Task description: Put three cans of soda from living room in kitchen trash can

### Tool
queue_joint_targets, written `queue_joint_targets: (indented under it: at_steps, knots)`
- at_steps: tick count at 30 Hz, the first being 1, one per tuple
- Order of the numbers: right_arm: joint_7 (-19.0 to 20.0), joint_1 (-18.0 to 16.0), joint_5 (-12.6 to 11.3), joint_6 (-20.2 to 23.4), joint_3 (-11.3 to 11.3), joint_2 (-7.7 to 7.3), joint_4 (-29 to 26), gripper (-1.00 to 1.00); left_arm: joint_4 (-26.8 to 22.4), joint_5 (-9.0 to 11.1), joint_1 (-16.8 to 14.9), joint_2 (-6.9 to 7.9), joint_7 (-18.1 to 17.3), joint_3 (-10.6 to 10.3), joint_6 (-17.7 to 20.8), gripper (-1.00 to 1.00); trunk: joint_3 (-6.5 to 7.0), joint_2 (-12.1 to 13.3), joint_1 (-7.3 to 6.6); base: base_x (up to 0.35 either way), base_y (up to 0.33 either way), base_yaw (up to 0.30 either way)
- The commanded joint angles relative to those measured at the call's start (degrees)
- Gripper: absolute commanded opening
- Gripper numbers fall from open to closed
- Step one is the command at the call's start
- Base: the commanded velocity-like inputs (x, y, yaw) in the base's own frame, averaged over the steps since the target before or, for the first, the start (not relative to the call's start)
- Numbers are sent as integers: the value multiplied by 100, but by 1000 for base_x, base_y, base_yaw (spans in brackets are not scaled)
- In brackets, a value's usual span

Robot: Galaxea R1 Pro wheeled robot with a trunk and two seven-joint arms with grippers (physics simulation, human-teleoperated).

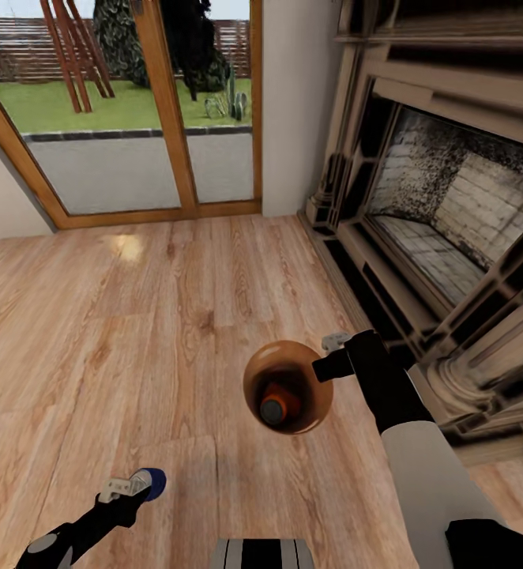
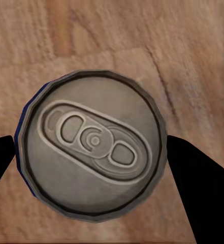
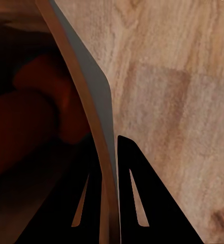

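The trash can [image 1: 250, 378], grey outside and glossy orange-brown inside, hangs over the wood floor in front of the fireplace. My right gripper [image 1: 334, 354] is shut on its rim, one finger inside the wall and one outside; the pinched wall [image 3: 94, 107] runs between the fingers [image 3: 137, 203]. An orange soda can [image 1: 276, 405] with a silver top lies inside the bin, and dim orange shapes [image 3: 35, 112] show in there. My left gripper [image 1: 133, 484] is shut on the blue soda can [image 1: 154, 479], low at the front left. Its silver top [image 2: 94, 145] sits between the two fingers.
A carved fireplace [image 1: 443, 205] with a stepped hearth edge stands close on the right of my right arm. Wood-framed glass doors [image 1: 167, 111] close the far wall. Light wood floor [image 1: 119, 316] stretches open to the left and ahead.
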Motion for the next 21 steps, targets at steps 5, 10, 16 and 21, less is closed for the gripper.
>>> queue_joint_targets:
  at_steps: [5,10,16,21]
  knots:
    - [213,-1,-132,33,-4,-54,11,-100,-1043,460,-68,300,-452,18,1209,-100,90,202,-111,0,0,0]
    - [729,-1,-100,33,-8,-73,12,-100,-2621,1405,-79,786,-742,20,2813,-100,180,402,-220,0,0,0]
    - [1288,-11,-99,33,32,-83,49,-100,-4562,2106,-885,1364,-925,22,5629,-100,288,643,-352,0,0,0]
    - [1655,-10,-96,33,468,-81,70,-100,-4859,2134,-2425,1448,-1482,-25,6674,-100,342,763,-418,0,0,0]
